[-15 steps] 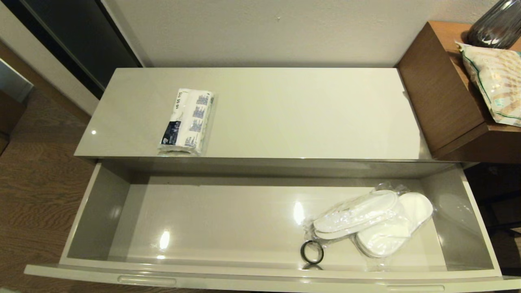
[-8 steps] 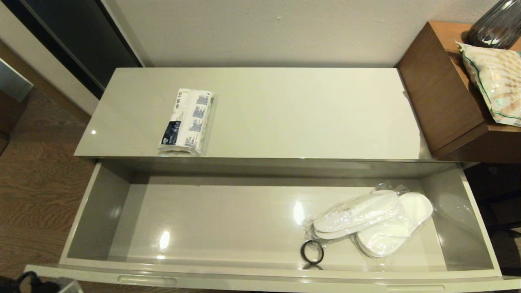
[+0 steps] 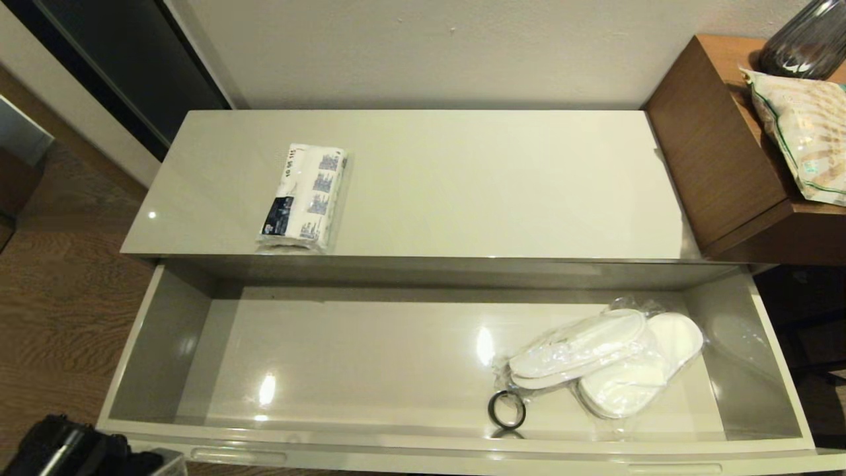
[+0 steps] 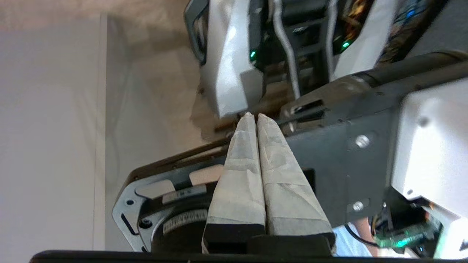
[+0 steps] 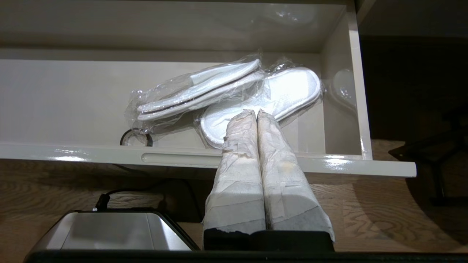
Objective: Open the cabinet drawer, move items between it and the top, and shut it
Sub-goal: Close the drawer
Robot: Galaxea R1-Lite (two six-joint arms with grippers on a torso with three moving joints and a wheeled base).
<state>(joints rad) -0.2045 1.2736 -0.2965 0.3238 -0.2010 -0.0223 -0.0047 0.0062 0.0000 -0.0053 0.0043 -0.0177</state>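
Note:
The cabinet drawer [image 3: 158,330] stands pulled wide open below the glossy cream top [image 3: 496,185]. The white tissue pack [image 3: 304,196] with dark blue print lies on the left part of the top. The bagged white slippers [image 3: 605,363] rest in the drawer's right end. My left arm [image 3: 66,449] shows dark at the lower left, in front of the drawer's left corner. My left gripper [image 4: 253,115] is shut and empty, pointing at my own body. My right gripper [image 5: 256,111] is shut and empty, low in front of the drawer panel [image 5: 109,155], aimed toward the slippers [image 5: 226,91].
A small black ring [image 3: 507,410] lies in the drawer just left of the slippers. A brown wooden side table [image 3: 720,152] adjoins the cabinet's right end, carrying a green-trimmed snack bag [image 3: 803,132] and a dark vase [image 3: 806,39]. Wood floor lies to the left.
My left arm has moved further into the lower-left corner of the head view, where only a little of it showed just before. Drawer, slippers and tissue pack have not moved.

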